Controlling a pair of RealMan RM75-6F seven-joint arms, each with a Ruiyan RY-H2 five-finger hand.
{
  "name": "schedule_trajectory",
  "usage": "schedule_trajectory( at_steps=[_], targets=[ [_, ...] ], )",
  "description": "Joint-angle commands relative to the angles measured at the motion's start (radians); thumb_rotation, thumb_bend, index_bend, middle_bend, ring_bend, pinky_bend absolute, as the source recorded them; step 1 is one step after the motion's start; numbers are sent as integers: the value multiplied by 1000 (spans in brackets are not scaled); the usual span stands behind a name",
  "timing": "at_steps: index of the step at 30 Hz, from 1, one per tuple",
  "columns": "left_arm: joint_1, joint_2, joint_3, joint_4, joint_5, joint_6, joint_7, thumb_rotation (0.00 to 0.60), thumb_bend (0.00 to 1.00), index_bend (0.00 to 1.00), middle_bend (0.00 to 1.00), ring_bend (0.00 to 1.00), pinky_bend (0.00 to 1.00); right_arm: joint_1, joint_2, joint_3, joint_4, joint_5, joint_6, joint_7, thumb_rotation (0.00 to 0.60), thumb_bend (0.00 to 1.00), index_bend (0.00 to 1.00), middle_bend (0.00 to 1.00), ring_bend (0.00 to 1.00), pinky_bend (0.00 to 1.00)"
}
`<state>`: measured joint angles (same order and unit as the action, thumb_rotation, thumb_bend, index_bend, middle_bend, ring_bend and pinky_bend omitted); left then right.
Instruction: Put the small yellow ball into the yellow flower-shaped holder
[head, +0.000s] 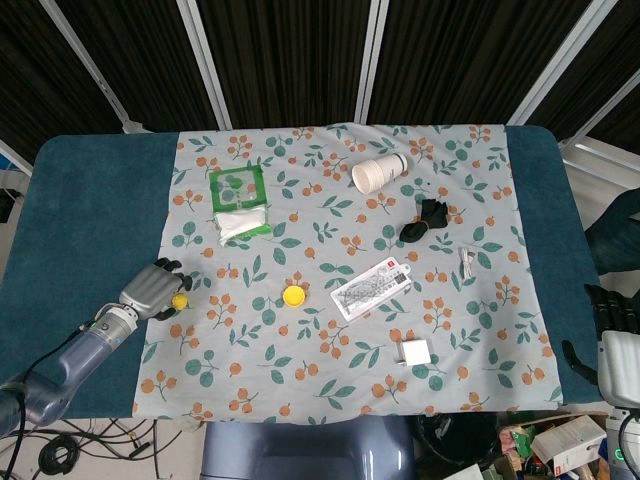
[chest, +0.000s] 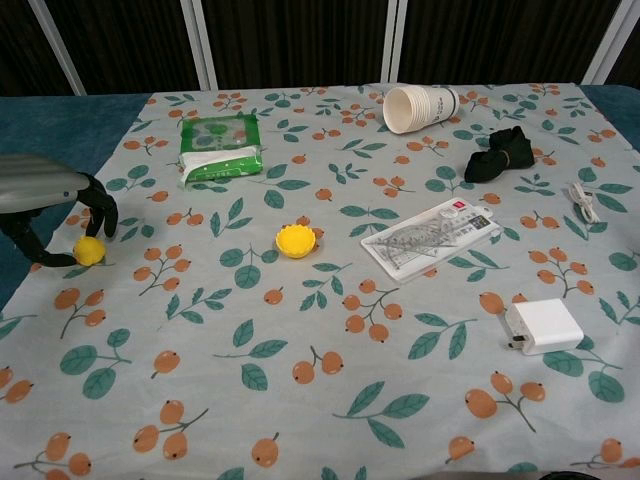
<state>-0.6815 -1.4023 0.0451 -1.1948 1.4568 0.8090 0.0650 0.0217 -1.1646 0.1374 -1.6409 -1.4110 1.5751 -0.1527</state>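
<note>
Fingers of the left hand curl down around the small yellow ball near the tabletop's left edge, seemingly pinching it. The yellow flower-shaped holder sits mid-cloth, opening upward. The right hand hangs off the right edge, empty, its fingers hard to read.

Pale cloth patterned with orange berries and teal leaves.
Yellow ball, yellow flower-shaped holder, green wipes packet, white charger, black cloth bundle.
</note>
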Motion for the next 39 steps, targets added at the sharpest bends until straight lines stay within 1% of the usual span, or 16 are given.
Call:
schedule_trajectory(
  at_steps=[1, 18, 34, 39],
  targets=[
    [0, 1, 0, -1, 2, 1, 1, 600, 273, 398, 439, 160, 200, 0, 0, 0, 0, 0, 0, 0, 600, 227, 109, 114, 101, 192],
    [1, 5, -3, -11, 0, 5, 4, 600, 273, 398, 439, 159, 200, -1, 2, 0, -1, 0, 2, 1, 600, 227, 109, 114, 102, 192],
    [-3, -11, 5, 11, 15, -1, -3, 600, 273, 405, 445, 163, 200, -1, 2, 0, -1, 2, 0, 4, 600, 227, 109, 114, 102, 192],
    [-5, -18, 10, 22, 25, 0, -11, 600, 273, 420, 461, 166, 202, -1, 1, 0, -1, 2, -1, 1, 600, 227, 109, 114, 102, 192]
  ],
)
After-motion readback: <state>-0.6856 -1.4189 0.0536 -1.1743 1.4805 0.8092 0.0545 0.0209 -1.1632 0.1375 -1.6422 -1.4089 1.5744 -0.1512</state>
